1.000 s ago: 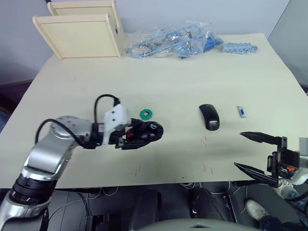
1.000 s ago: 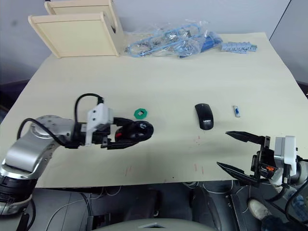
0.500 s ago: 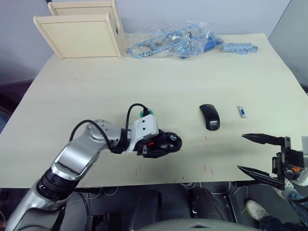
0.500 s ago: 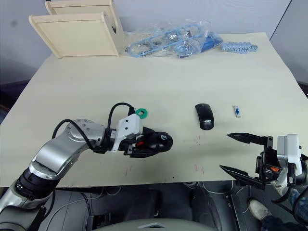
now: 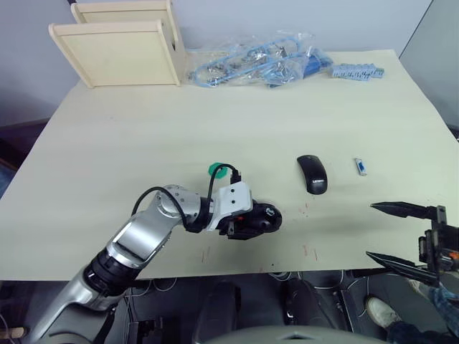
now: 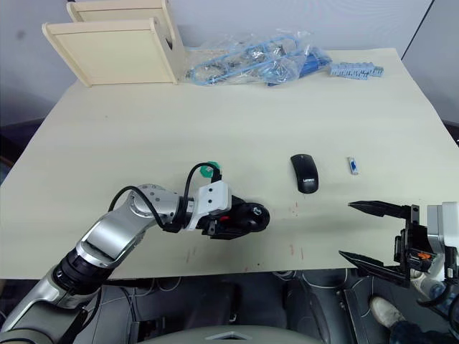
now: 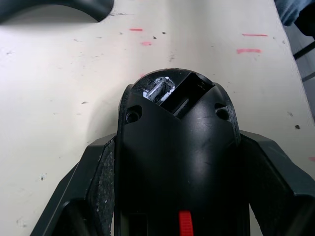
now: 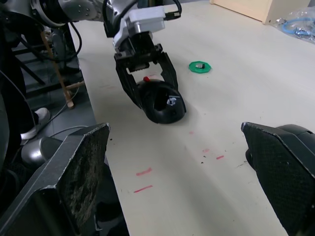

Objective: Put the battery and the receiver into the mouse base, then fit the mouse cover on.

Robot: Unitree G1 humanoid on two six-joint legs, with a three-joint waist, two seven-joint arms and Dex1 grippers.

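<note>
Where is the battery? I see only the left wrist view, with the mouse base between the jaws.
Observer: The battery lies on the table, to the right of the mouse cover and apart from it.
Operator: Is the right gripper close to it?
Observer: No. The right gripper hangs at the table's near edge, jaws open, holding nothing.
Operator: What else lies near the base?
Observer: A green disc lies just beyond the mouse base.
</note>
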